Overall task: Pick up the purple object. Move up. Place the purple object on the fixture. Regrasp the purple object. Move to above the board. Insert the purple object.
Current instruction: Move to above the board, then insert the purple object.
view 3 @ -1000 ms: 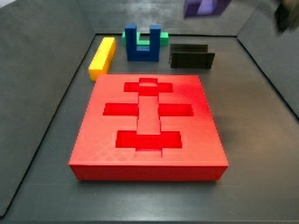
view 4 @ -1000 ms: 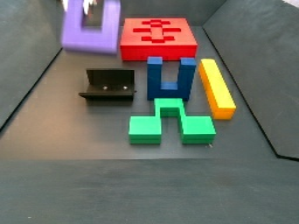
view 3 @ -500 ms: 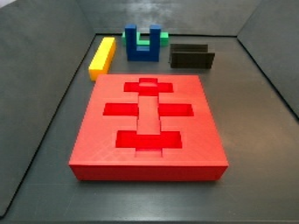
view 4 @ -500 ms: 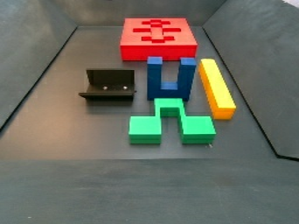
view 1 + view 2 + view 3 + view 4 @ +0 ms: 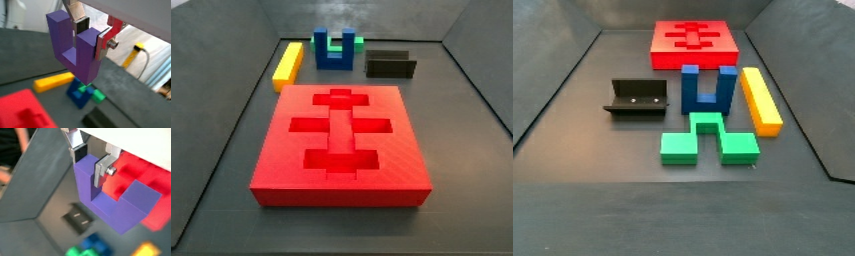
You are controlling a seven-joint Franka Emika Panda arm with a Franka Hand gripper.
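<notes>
Gripper (image 5: 91, 31) clamped on one prong of purple object (image 5: 72, 50), high above board (image 5: 342, 143); fixture (image 5: 637, 99) empty.

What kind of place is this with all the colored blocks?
Probably a robot test bench: the gripper holds the purple object high above a dark walled floor with the board and the fixture.

gripper (image 5: 89, 31) raised, jaws closed on purple object (image 5: 75, 50)
</notes>
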